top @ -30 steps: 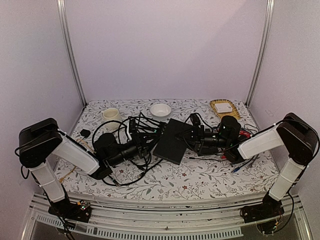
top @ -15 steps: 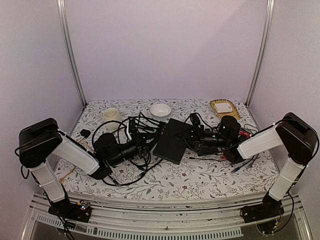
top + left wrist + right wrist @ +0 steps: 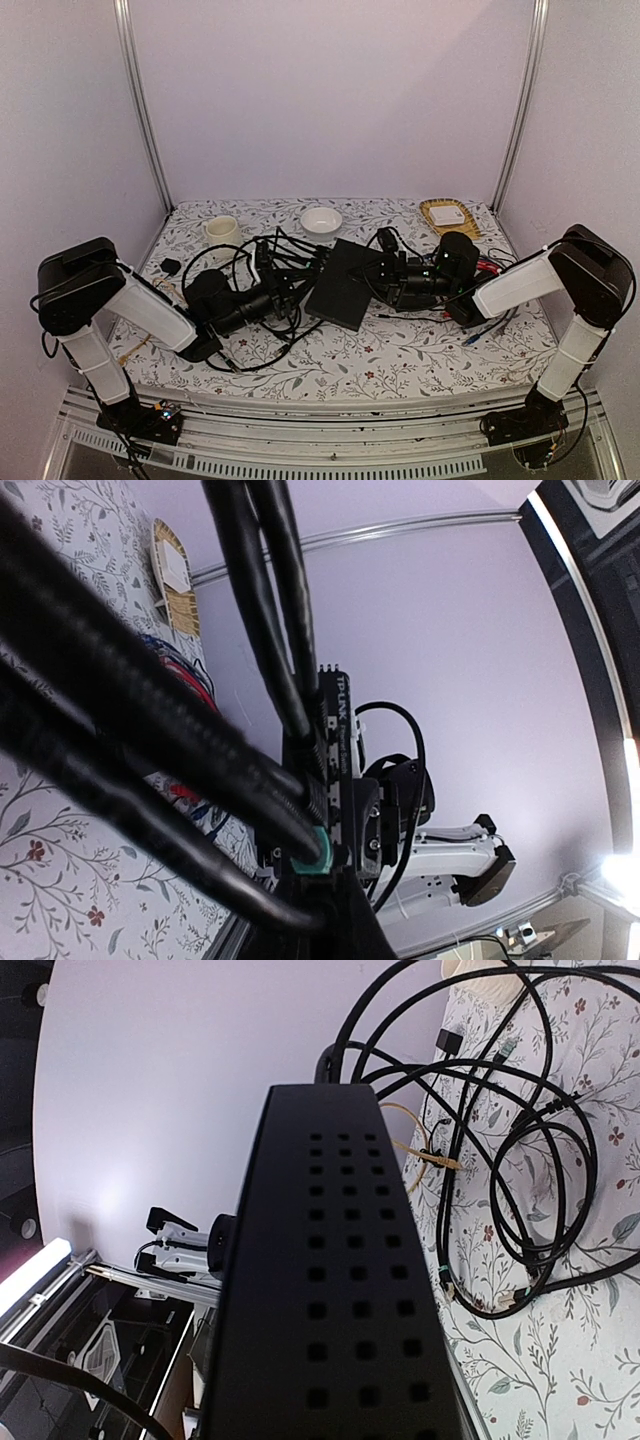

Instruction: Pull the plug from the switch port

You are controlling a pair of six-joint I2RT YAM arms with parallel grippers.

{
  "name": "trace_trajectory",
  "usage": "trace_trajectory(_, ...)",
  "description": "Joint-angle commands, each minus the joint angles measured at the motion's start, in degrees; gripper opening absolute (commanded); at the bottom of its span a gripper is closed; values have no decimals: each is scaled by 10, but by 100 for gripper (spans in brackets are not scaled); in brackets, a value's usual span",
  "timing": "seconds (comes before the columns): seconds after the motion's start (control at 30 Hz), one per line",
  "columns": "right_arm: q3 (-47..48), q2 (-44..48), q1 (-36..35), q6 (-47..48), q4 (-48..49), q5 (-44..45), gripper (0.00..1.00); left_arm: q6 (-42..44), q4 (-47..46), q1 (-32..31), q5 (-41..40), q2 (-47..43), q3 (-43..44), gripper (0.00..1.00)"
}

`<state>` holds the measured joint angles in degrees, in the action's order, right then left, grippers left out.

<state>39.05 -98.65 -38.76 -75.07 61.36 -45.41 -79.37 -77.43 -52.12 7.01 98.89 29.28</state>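
The switch (image 3: 343, 281) is a flat black box held up over the middle of the table, with black cables (image 3: 262, 262) running off its left edge. My left gripper (image 3: 289, 289) lies among those cables at the port edge. In the left wrist view the port row of the switch (image 3: 335, 742) faces me. A plug with a green boot (image 3: 312, 859) sits in a port, and my left gripper (image 3: 325, 885) is shut on it. My right gripper (image 3: 384, 272) is shut on the switch's right edge. The vented side of the switch (image 3: 335, 1260) fills the right wrist view and hides the fingers.
A white bowl (image 3: 322, 220) and a cream cup (image 3: 221, 230) stand at the back. A wicker tray (image 3: 447, 214) holding a white item is at back right. Red and blue cables (image 3: 488, 268) lie by the right arm. A small black piece (image 3: 170, 266) lies at the left.
My left gripper has closed and edged left, away from the switch's port edge. The cables around it have shifted slightly. The right gripper keeps its hold.
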Motion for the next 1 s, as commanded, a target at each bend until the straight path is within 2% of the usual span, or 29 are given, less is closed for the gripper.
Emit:
trace_trajectory(0.0, 23, -2, 7, -4, 45, 9, 2, -8, -68, -6, -1, 2, -11, 0)
trace_trajectory(0.23, 18, 0, 12, -3, 46, 5, 2, -36, -82, -2, -33, -2, -28, 0)
trace_trajectory(0.6, 18, 6, 22, -3, 46, 8, 2, -28, 5, 2, -39, -49, -39, 0)
trace_trajectory(0.77, 17, 8, 30, 0, 44, 11, 2, 21, 143, 11, -42, -155, -46, 0)
trace_trajectory(0.97, 18, 8, 34, 6, 48, 13, 2, 91, 420, 29, -47, -316, -28, 0)
